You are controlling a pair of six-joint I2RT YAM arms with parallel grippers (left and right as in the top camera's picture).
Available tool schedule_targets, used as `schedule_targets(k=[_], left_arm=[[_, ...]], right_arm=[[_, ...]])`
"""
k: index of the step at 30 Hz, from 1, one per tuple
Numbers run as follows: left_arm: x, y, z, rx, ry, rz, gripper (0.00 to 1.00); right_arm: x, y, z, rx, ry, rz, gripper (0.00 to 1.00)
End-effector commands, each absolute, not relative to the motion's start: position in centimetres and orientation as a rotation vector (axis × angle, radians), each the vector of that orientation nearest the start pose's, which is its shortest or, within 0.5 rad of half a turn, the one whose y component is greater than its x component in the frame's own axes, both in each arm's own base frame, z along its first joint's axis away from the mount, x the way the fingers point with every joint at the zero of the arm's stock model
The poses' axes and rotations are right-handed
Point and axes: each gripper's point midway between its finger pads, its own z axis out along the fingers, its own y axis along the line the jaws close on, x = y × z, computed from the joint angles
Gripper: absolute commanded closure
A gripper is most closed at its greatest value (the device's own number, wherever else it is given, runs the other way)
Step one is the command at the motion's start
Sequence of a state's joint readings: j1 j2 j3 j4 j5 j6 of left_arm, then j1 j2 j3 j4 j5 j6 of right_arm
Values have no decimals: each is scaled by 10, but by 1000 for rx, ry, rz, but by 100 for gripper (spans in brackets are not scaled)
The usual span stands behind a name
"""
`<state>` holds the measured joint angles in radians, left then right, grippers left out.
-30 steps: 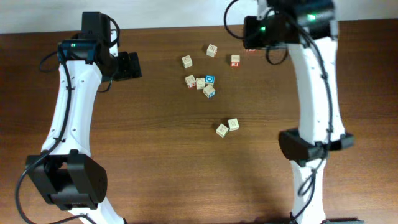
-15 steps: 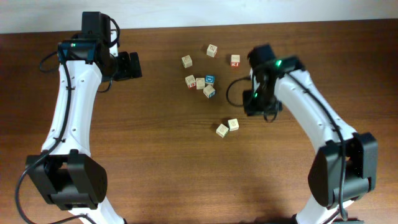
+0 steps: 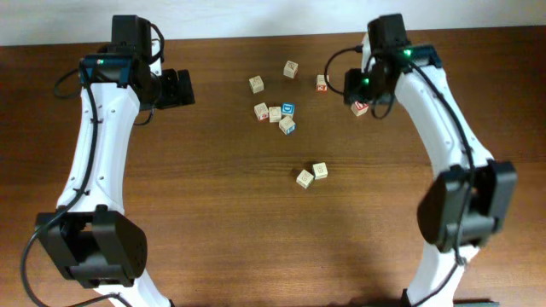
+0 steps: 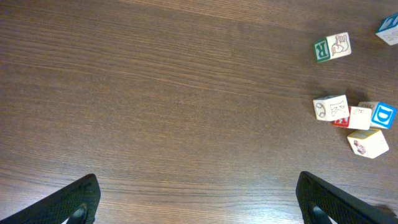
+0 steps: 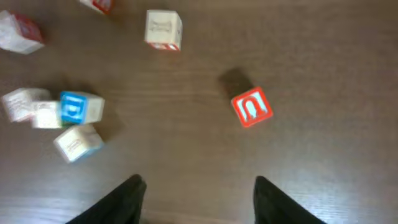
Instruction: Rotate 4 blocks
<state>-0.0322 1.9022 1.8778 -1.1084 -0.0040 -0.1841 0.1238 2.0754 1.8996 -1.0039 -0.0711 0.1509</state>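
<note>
Right hand (image 5: 198, 182) is opening partway, dropping red block (image 5: 252, 107) loose onto desk (image 5: 311, 50) (one rotation likely done); left hand (image 4: 198, 180) gaping empty.

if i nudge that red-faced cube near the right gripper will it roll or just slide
Likely slides or tips, not rolls: the red-faced cube has flat faces and square edges. Probably stiff and light, since it looks like small painted wood. It is well apart from the other cubes, so a nudge should meet nothing nearby.
</note>
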Motion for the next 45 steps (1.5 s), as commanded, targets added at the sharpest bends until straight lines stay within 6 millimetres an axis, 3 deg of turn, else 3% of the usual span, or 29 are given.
schedule_targets(k=[1,4,7,11,17,20,23,28,32,34,38,42,45], left_arm=[[460,-14,198,-219,2684,-73,1],[461,-14,198,-219,2683,-73,1],[460,-14,198,-219,2684,-73,1],[460,-14,198,-219,2684,-73,1],[460,-14,198,-219,2684,-73,1],[460,-14,198,-218,2684,-74,2],[460,-14,198,-219,2684,-74,2],[460,-14,198,-219,2684,-73,2],[460,-14,198,-218,2684,-74,1],[460,-14,198,-219,2684,-73,1],[460,-14,198,-219,2684,-73,1],[460,-14,198,-219,2683,-67,1],[461,-10,198,-226,2681,-39,0]], right_arm=[[510,57,74,-115,2843,78,42],[517,36,42,-213,2867,57,41],[527,25,35,-256,2839,41,41],[538,27,35,-275,2790,49,37],[534,35,10,-284,2831,125,38],[527,35,7,-253,2865,132,62],[519,35,7,-177,2907,146,73],[489,40,18,3,3015,211,79],[426,72,24,56,3256,447,83],[399,88,24,11,3363,432,85],[363,109,14,-61,3491,362,87],[341,110,4,16,3567,177,89],[342,108,17,14,3545,159,79]])
